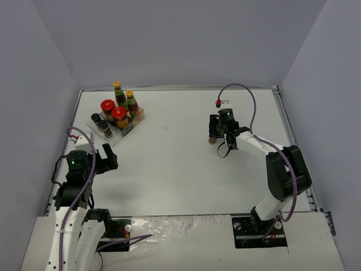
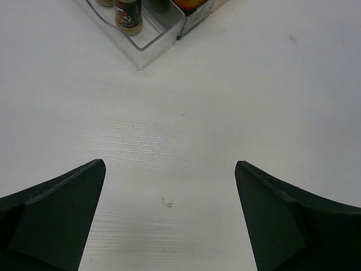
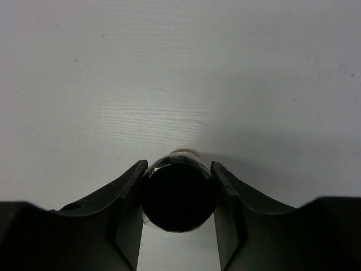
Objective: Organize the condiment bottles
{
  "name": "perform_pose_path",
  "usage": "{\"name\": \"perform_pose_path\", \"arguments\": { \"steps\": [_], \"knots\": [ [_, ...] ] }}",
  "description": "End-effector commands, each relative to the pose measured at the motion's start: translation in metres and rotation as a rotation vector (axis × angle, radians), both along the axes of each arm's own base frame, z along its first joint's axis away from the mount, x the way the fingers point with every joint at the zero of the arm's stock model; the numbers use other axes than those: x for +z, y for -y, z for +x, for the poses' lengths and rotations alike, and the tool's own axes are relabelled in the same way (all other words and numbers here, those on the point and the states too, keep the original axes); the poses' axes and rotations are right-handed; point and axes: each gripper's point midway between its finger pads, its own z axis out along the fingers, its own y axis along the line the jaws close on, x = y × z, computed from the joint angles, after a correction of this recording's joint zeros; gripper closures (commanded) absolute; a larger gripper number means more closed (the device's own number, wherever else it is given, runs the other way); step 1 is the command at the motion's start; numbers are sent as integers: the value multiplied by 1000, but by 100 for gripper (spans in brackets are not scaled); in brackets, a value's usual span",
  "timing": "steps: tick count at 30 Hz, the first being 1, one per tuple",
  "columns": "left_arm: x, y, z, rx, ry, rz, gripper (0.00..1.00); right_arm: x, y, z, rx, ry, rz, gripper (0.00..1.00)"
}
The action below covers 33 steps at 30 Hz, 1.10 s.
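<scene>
Right wrist shows the right fingers (image 3: 127,226) pinching a black-capped spice jar (image 3: 178,195); left fingers (image 2: 51,226) stand spread.

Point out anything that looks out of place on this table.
One black-capped spice jar sits far from the rack, alone on the right side of the table, clamped in the right hand. The other six bottles stand on the rack at far left. Nothing looks spilled or tipped.

The top edge of the left wrist view cut off a spice jar (image 2: 128,16) and the clear rack (image 2: 149,48). In the right wrist view, a black-capped jar (image 3: 178,195) showed only its cap, its body hidden.
</scene>
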Motion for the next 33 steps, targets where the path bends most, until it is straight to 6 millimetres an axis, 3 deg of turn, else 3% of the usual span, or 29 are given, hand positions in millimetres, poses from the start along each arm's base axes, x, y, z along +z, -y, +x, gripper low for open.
{"name": "perform_pose_path", "arguments": {
  "steps": [1,5,10,12,15,18,22,25,30,33],
  "knots": [
    [28,6,10,-38,105,3,3,29,-40,18,109,121,33,85],
    [24,4,11,-34,83,14,3,36,-95,-8,290,145,22,99],
    [22,8,13,-57,75,4,3,39,-180,-56,565,169,58,100],
    [23,8,13,-58,75,7,3,39,-197,-66,613,175,61,100],
    [20,10,13,-66,69,5,3,30,-246,-88,742,170,61,98],
    [20,19,12,-110,69,5,3,21,-265,-96,798,170,44,97],
    [18,31,12,-157,67,-9,3,10,-275,-104,835,151,43,91],
    [15,48,13,-228,56,-34,3,3,-273,-110,861,143,25,78],
    [15,62,16,-262,35,-30,3,11,-268,-117,881,152,-3,22],
    [23,76,20,-287,61,-67,3,35,-259,-123,888,185,2,5]
  ]
}}
